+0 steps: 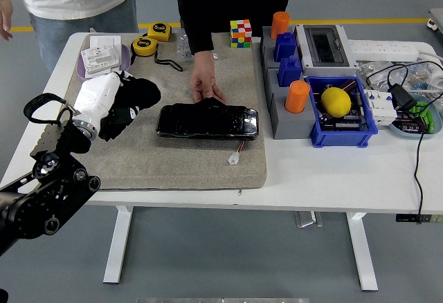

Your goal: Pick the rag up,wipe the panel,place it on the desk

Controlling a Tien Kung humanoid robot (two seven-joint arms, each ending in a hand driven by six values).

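Head view, left hand (104, 102) apparently gripping black rag (136, 97), beside panel (207, 121)

Bright, even overhead light — soft shadows, sharp focus, no glare.

left arm (34, 206): black, round joints, looped cable | left hand (97, 102): white shell, black fingers

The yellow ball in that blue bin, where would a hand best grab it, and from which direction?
Probably from straight above, fingers closing round its upper half. The yellow ball sits down in the blue bin, whose walls and the orange cup beside it block the sides; only the rounded top is open.
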